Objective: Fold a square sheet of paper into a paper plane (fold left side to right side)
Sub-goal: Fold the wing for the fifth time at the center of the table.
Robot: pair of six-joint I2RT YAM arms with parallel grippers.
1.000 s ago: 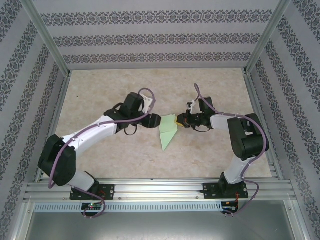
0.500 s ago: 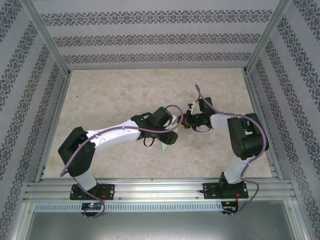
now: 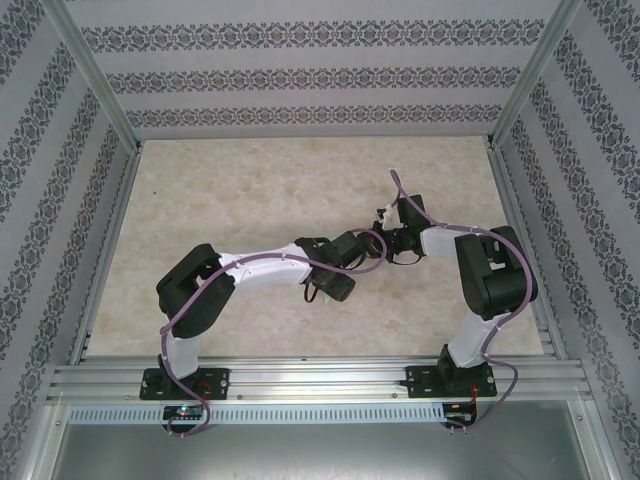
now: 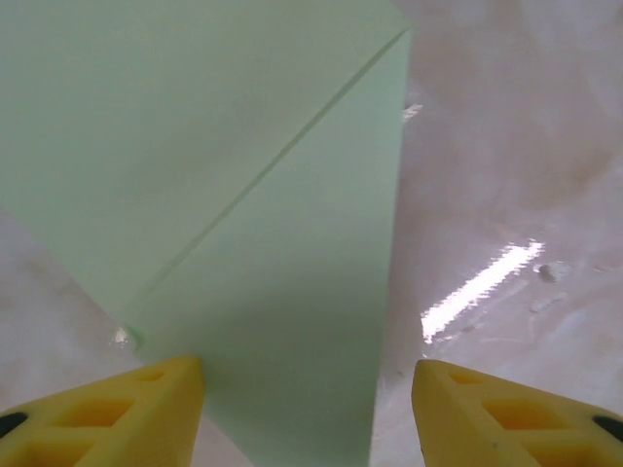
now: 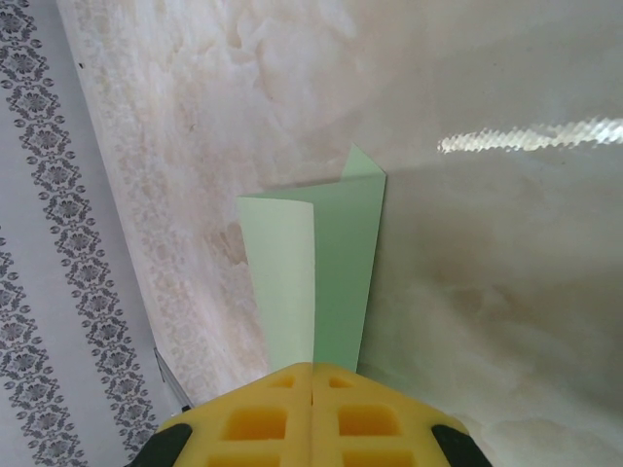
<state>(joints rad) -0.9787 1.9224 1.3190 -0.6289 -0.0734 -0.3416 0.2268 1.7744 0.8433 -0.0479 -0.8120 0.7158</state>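
The sheet of paper (image 4: 282, 253) is pale green, folded into a layered pointed shape with a diagonal crease, and lies on the table. My left gripper (image 4: 307, 372) hangs low over its narrow end, open, one yellow fingertip (image 4: 146, 399) on each side of the strip and neither touching it. In the top view the left gripper (image 3: 338, 284) reaches across and covers the paper. My right gripper (image 5: 313, 372) is shut on the sheet's edge (image 5: 336, 272), with two layers running out from between the pads. From above, the right gripper (image 3: 378, 240) sits just right of the left wrist.
The marbled beige tabletop (image 3: 230, 190) is bounded by patterned walls (image 3: 300, 75) at the back and sides. An aluminium rail (image 3: 320, 380) with both arm bases runs along the near edge. The two wrists are close together at the table's centre.
The left arm has swung right and back, from beside the paper to over it, hiding it from above. Its jaws have narrowed slightly. The right gripper has stayed put, still shut.
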